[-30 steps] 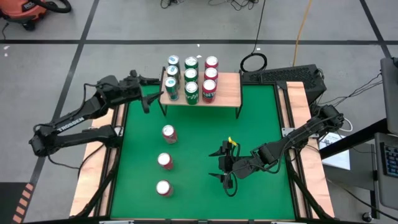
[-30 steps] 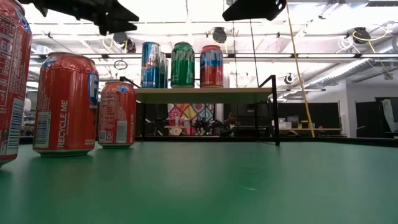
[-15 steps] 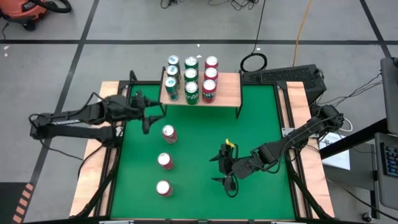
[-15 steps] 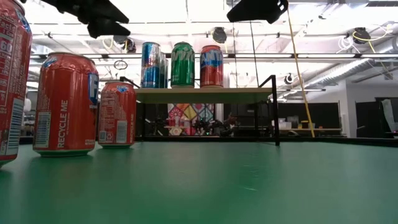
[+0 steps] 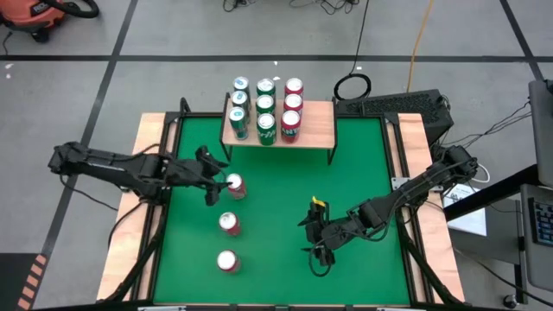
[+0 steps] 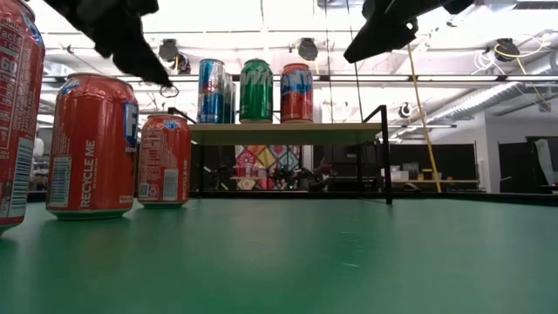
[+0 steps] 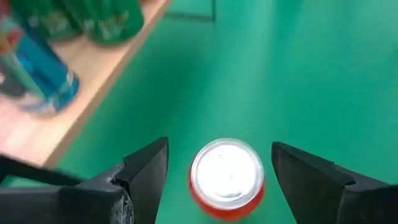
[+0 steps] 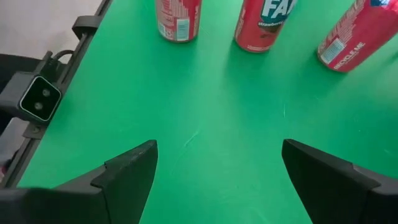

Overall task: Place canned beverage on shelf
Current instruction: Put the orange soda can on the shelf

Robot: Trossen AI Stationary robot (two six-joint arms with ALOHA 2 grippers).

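Near the tabletop's left edge, just off the shelf (image 5: 278, 127), the left gripper (image 7: 219, 177) hangs open just short of a red can (image 7: 227, 178); closing off-centre could tip it. Right gripper (image 5: 316, 235) waits open near the front

red cans (image 5: 234, 186), green table (image 5: 363, 173)

The left gripper (image 5: 210, 179) has swung away from the shelf (image 5: 315, 128) and come down over the green table (image 5: 363, 164), its open fingers still above and to the left of the nearest red can (image 5: 234, 185); the right gripper (image 5: 316, 235) has shifted slightly
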